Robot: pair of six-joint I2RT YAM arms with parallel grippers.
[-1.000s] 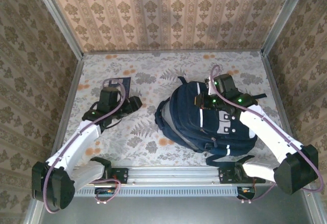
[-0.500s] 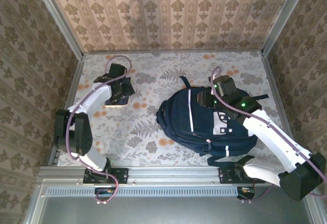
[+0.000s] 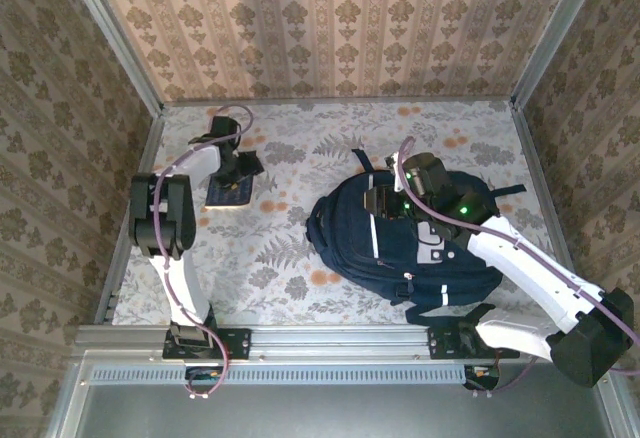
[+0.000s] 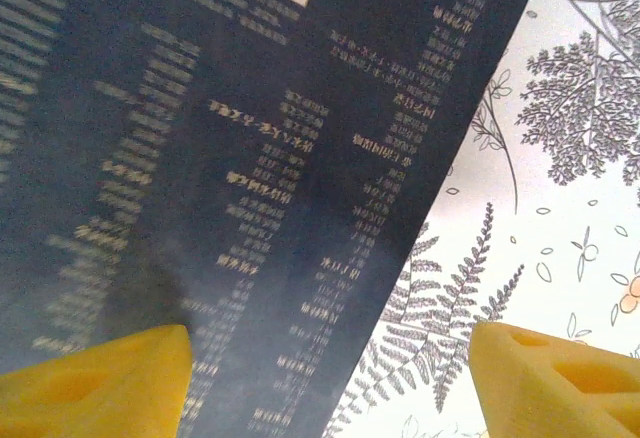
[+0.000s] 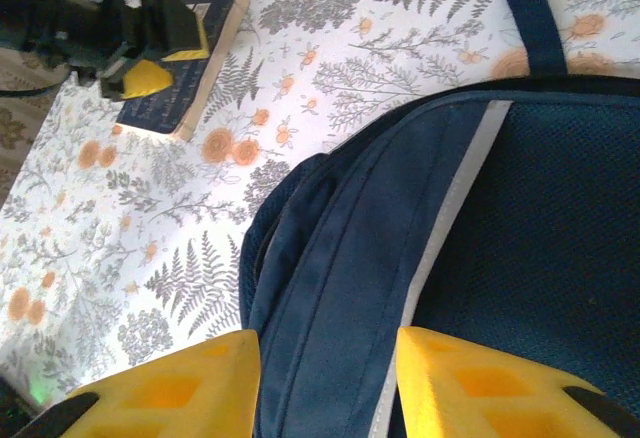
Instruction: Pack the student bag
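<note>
Plainly, the work is split between the two arms. The left gripper (image 4: 330,348) hangs low over a dark blue booklet (image 4: 250,158) that lies flat on the table (image 3: 300,298) at about ten o'clock. Its yellow fingers (image 4: 100,383) are spread wide and hold nothing. We read that spread as a set-up for closing across the booklet's width, since the cover passes under one finger and its long edge runs between the two.

The right gripper (image 5: 328,358) sits over the student bag (image 3: 350,228), its jaws partly apart astride the front panel beside a white stripe (image 5: 450,208). We cannot tell whether they pinch the fabric or merely rest above it. Our guess is that this arm is there to steady or lift the bag's upper rim, so the mouth can take the booklet.

The bag lies right of the table's middle, at about three to four o'clock, front side up. Its long axis runs mostly sideways, from nine o'clock to three o'clock. The carry loop (image 3: 356,158) marks the top and points to nine o'clock — roughly toward the left edge — while loose straps (image 3: 470,313) trail off the side at five o'clock, near the right arm's mount. The curved upper rim faces ten o'clock, toward the booklet.
</note>
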